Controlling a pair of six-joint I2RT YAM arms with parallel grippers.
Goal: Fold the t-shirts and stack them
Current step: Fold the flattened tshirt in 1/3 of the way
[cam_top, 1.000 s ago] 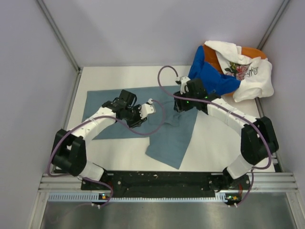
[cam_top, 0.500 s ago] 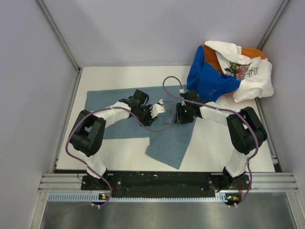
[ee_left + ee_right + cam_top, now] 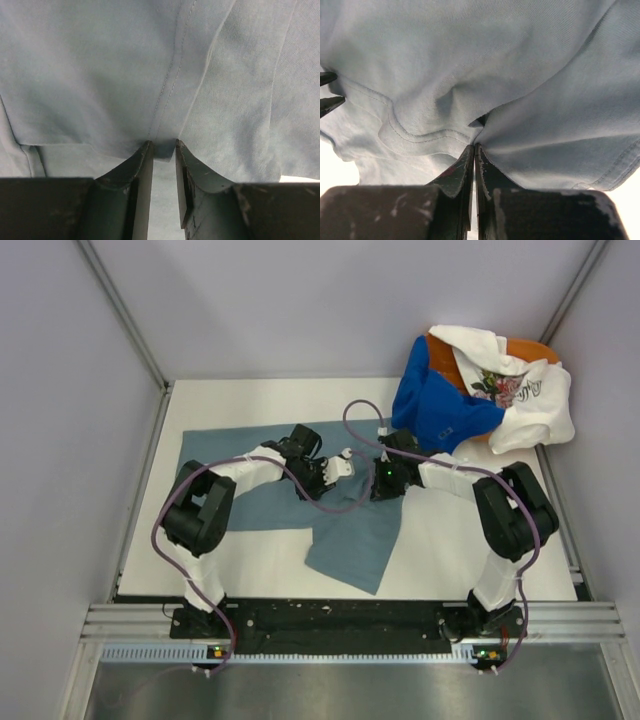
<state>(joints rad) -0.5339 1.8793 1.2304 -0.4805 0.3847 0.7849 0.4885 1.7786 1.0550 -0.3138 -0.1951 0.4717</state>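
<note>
The slate-blue t-shirt [image 3: 250, 465] lies spread on the white table, with one flap [image 3: 355, 540] hanging toward the near edge. Both grippers meet at its middle. My left gripper [image 3: 343, 466] is pressed down on the cloth. In the left wrist view its jaws [image 3: 162, 146] stand a narrow gap apart, astride a seamed fold of the shirt [image 3: 170, 90]. My right gripper [image 3: 383, 478] is shut on a pinched ridge of the same shirt [image 3: 485, 75], its fingertips [image 3: 474, 146] together. The royal blue [image 3: 435, 400], white floral [image 3: 515, 390] and orange [image 3: 530, 348] t-shirts lie piled at the back right.
The table [image 3: 450, 540] is walled by grey panels at the left, back and right. The pile of tees fills the back right corner. Purple cables loop over both arms above the shirt. The arm bases sit on a black rail [image 3: 340, 618] at the near edge.
The left arm has reached right, toward the shirt's middle. The right gripper has drawn in beside it and shut on the cloth. The left jaws have narrowed.
</note>
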